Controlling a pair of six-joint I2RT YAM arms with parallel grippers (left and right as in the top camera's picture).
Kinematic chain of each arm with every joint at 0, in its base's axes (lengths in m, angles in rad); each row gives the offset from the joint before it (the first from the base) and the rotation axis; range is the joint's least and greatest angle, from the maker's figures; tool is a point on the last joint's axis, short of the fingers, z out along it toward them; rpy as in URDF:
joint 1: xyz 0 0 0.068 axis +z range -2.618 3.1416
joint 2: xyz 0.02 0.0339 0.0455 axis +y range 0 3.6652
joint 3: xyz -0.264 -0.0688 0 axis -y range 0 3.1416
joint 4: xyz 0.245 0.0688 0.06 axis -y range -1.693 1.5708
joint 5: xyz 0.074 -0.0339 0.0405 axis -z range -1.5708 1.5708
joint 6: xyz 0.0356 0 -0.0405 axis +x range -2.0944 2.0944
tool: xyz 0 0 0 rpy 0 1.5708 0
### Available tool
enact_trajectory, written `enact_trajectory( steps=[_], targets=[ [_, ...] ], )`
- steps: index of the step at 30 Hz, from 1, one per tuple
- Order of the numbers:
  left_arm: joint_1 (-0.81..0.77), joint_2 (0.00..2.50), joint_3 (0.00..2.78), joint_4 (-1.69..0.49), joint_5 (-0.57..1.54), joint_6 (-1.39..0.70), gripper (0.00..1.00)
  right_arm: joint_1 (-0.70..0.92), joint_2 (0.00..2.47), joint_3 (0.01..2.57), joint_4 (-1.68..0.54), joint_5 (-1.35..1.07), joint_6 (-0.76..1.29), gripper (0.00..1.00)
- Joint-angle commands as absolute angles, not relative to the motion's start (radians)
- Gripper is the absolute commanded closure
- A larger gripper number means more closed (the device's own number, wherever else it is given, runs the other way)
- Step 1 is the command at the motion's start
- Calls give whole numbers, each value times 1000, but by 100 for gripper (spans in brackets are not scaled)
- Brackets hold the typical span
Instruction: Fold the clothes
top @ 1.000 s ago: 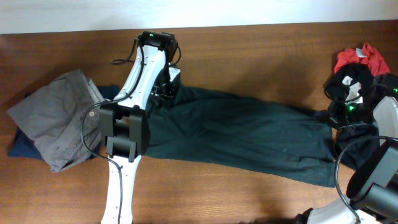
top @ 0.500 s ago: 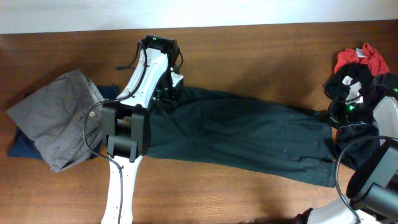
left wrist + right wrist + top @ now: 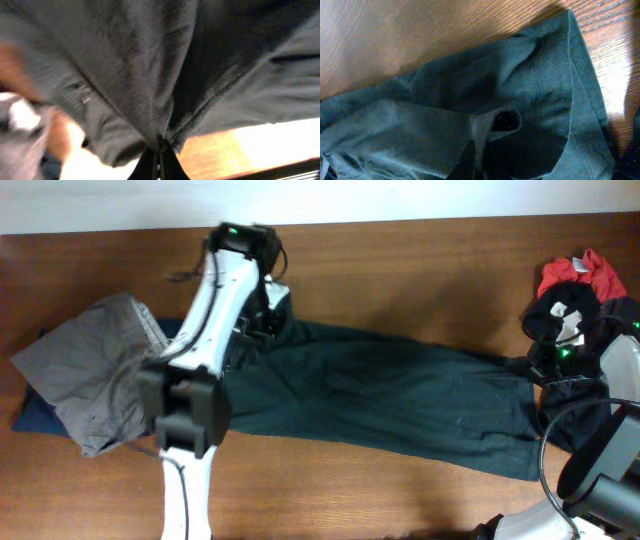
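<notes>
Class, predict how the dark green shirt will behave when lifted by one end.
Probably floppy: the shirt bunches into folds where the left gripper pinches it. Its long, creased middle would likely sag rather than hold its shape.

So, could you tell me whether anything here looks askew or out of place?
The shirt lies aslant across the table, wrinkled, ends pinched by the left gripper and right gripper; nothing spilled or damaged.

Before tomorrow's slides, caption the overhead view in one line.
The left gripper and right gripper pinch opposite ends of the dark green garment spread along the table.
</notes>
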State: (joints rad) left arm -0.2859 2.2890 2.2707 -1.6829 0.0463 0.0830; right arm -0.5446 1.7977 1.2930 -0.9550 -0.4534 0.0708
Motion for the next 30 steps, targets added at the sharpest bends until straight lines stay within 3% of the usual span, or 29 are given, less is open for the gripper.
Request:
enact_trajectory(
  steps=[1, 10, 20, 23, 27, 30],
  targets=[
    [-265, 2145, 2293, -1688, 23, 83, 99, -551, 1771, 1302, -971, -462, 63, 96],
    [-268, 2092, 2270, -1688, 23, 68, 99, -551, 1771, 1302, -1052, -459, 56, 96],
    [-270, 2092, 2006, -1688, 22, 69, 99, -551, 1771, 1302, -1075, -458, 29, 95],
    [-270, 2092, 1994, -1688, 22, 69, 99, -551, 1771, 1302, -1094, -458, 30, 86],
    [-270, 2079, 1994, -1688, 21, 69, 87, -551, 1771, 1302, -1116, -446, 30, 74],
    [-270, 2071, 1994, -1688, 17, 69, 78, -551, 1771, 1302, -1128, -397, 30, 73]
  ],
)
